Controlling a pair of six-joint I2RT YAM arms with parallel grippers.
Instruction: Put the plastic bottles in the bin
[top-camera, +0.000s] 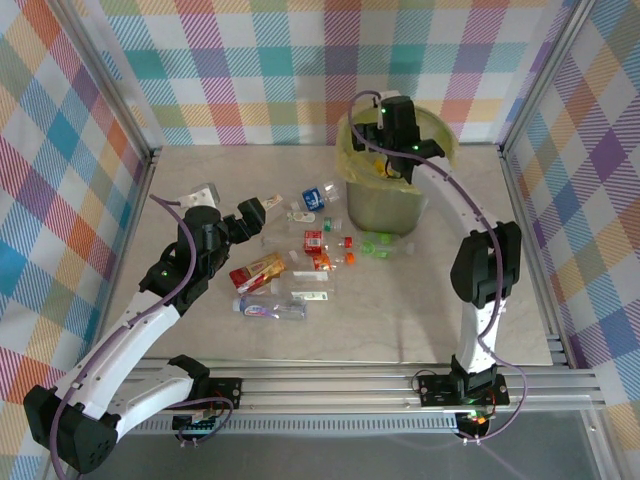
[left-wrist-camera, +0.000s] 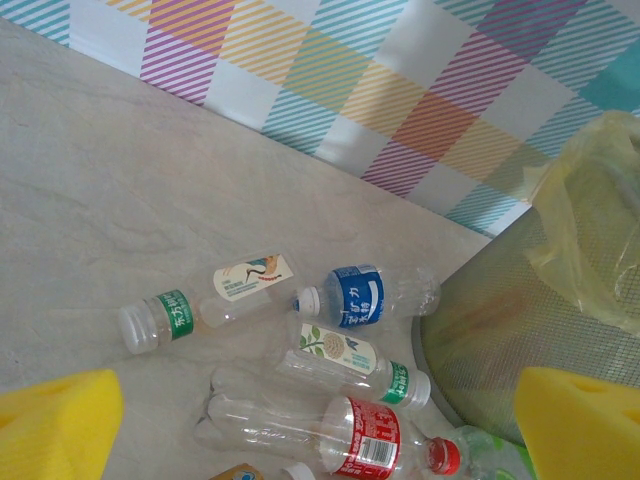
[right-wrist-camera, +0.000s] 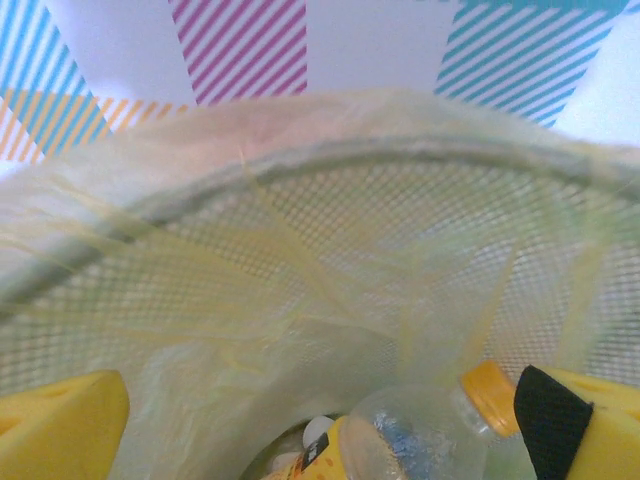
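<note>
Bin (top-camera: 385, 205) stands at the far edge of the worktop (top-camera: 400, 315), right of centre. Right jaws hang over its mouth, spread wide, gripping nothing; 1 orange-capped bottle (right-wrist-camera: 425, 440) lies inside the bin beneath them. Other plastic bottles (top-camera: 313, 240) lie scattered mid-worktop, just left of the bin. Left jaws hover above them, fully open and empty.

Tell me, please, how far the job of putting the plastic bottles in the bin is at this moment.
Done: at least one clear orange-capped plastic bottle lies inside the round grey-green mesh bin with a yellow bag. In hand: nothing; the right tool hangs open over the bin, the left tool open above the table. Left: roughly ten small plastic bottles on the table.
</note>
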